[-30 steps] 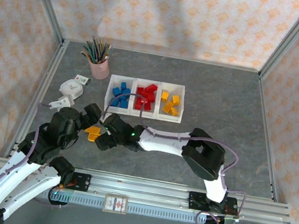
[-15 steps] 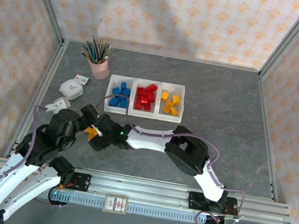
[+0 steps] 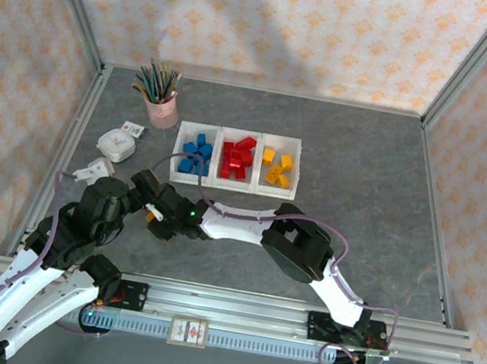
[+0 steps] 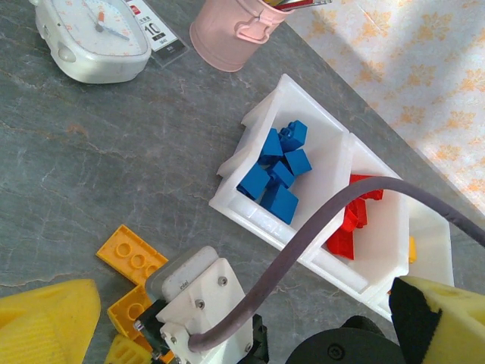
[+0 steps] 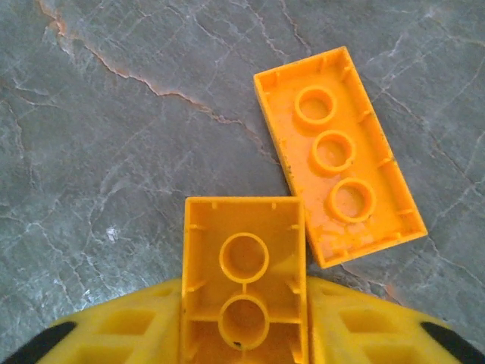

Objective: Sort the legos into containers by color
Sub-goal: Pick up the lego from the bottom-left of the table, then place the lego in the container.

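My right gripper (image 5: 244, 327) is shut on a yellow lego (image 5: 244, 265) that lies upside down on the grey table, a yellow pad pressing each long side. A flat yellow lego (image 5: 337, 155) lies just beyond it, also upside down and touching its corner. From above, the right gripper (image 3: 157, 214) reaches far left, close to my left gripper (image 3: 139, 191), which is open and holds nothing. The containers (image 3: 232, 183) stand behind, with blue legos (image 3: 195, 153) in the left bin, red legos (image 3: 236, 157) in the middle one and yellow ones (image 3: 278, 167) in the right one.
A pink cup of pencils (image 3: 160, 107) stands at the back left, with a white clock (image 3: 118, 142) and a small white object (image 3: 94, 168) nearer. The right arm stretches across the table's middle in front of the bins.
The right gripper slid left to the two yellow legos beside the left gripper and closed on one. The left arm barely moved.
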Controlling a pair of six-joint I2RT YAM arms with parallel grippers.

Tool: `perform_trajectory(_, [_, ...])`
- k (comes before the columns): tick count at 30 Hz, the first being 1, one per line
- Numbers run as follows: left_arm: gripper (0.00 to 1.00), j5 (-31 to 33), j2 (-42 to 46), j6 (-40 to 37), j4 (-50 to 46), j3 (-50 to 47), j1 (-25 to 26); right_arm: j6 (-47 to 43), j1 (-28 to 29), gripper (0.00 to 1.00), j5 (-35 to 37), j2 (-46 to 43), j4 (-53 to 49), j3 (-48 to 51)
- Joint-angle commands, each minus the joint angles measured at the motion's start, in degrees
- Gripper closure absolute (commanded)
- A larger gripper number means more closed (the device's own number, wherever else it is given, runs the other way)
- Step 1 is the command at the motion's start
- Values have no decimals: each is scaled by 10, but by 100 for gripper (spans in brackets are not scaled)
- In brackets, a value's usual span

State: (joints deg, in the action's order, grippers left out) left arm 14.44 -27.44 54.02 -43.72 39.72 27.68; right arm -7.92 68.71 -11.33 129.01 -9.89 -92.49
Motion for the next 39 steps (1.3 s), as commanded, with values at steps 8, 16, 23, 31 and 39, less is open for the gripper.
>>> perform_trajectory(8, [1, 13, 2, -2, -8, 12, -3, 18, 4, 78, 24, -63, 4, 60])
perform_trajectory(16, [1, -11, -12, -20, 20, 21, -3, 88, -30, 79, 21, -196, 30, 180])
perform_trajectory(23, [1, -62, -62, -56, 93, 24, -4, 172, -128, 78, 24, -333, 17, 267])
perform_trajectory(31, [1, -130, -144, -96, 215, 12, -4, 215, -274, 77, 94, -379, -44, 258])
perform_trajectory(39, [1, -148, -201, -107, 288, 10, -4, 212, -357, 77, 120, -307, -61, 199])
